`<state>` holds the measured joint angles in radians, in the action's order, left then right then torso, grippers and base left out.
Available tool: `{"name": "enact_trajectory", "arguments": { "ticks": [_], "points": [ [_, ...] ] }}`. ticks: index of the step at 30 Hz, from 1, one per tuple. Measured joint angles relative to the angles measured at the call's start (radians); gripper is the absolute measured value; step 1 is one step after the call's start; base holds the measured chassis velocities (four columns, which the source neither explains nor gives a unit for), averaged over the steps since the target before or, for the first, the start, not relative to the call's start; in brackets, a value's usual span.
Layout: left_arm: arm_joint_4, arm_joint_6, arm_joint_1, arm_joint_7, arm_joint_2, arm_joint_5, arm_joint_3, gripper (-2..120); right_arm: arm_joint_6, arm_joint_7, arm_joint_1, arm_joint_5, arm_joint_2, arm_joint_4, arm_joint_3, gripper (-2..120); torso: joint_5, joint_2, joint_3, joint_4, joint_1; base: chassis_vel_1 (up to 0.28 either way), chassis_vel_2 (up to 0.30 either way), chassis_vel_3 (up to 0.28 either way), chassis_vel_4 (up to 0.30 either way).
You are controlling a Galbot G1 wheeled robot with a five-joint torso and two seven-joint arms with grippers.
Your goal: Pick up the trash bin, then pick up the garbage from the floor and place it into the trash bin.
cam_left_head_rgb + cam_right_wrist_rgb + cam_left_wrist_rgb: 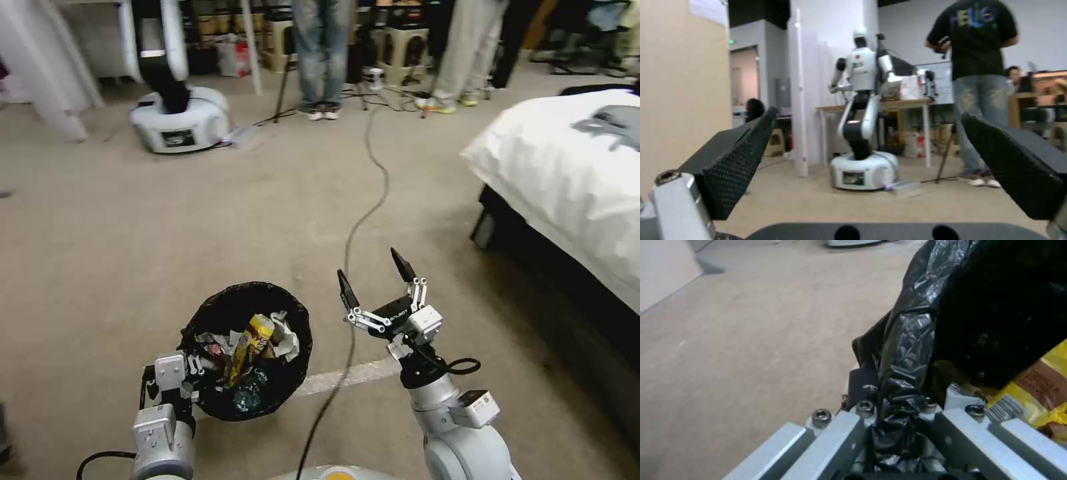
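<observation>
Left gripper: pinching the bin rim at 9 o'clock.
Litter: inside the bin.
Right gripper: spread, empty, at the bin's 3 o'clock.

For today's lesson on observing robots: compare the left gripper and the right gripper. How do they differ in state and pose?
The left gripper is shut on the rim of the trash bin, pinching its black liner; the right gripper holds nothing, its jaws spread wide. The left gripper sits low beside the bin, while the right gripper hangs over bare floor, pointing towards the room ahead. Both share the same white-and-black build.
</observation>
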<state>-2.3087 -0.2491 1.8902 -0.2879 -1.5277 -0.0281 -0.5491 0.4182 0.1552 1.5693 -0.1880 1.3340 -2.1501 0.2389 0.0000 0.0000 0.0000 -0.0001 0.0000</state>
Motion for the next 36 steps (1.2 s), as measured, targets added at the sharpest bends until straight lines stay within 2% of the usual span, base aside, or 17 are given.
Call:
{"name": "enact_trajectory", "arguments": {
  "ticks": [11, 22, 29, 31, 32, 36],
  "points": [
    [0.021, 0.002, -0.014, -0.002, -0.002, -0.010, 0.002, 0, 0.004, 0.000, 0.003, 0.000, 0.006, 0.003, 0.004, 100, 0.0000, 0.000, 0.000, 0.0003, 0.000, 0.095, 0.094, 0.104, 0.100],
    [0.021, -0.020, -0.020, -0.003, 0.002, -0.038, 0.011, 0, 0.008, 0.000, 0.009, -0.001, 0.006, -0.002, 0.015, 100, 0.0000, 0.000, 0.000, 0.0000, 0.000, 0.000, 0.000, 0.000, 0.000],
    [-0.001, -0.118, -0.023, -0.005, 0.010, -0.088, 0.008, 0, 0.013, 0.000, 0.015, 0.003, 0.010, -0.002, 0.011, 100, 0.0001, 0.000, 0.000, 0.0001, 0.000, 0.000, 0.000, 0.000, 0.000],
    [-0.008, -0.184, -0.035, -0.004, 0.017, -0.128, 0.003, 0, 0.018, 0.003, 0.019, 0.003, 0.010, -0.004, 0.012, 100, 0.0000, 0.000, 0.000, 0.0001, 0.000, 0.000, 0.000, 0.000, 0.000],
    [-0.008, -0.184, -0.035, -0.004, 0.017, -0.128, 0.003, 0, 0.018, 0.003, 0.019, 0.003, 0.010, -0.004, 0.012, 100, 0.0000, 0.000, 0.000, 0.0001, 0.000, 0.000, 0.000, 0.000, 0.000],
    [-0.015, -0.329, -0.088, 0.017, 0.031, -0.216, -0.013, 0, 0.029, 0.010, 0.033, 0.003, 0.009, -0.008, 0.013, 100, 0.0001, 0.000, 0.000, 0.0001, 0.000, 0.000, 0.000, 0.000, 0.000]
  ]
}}
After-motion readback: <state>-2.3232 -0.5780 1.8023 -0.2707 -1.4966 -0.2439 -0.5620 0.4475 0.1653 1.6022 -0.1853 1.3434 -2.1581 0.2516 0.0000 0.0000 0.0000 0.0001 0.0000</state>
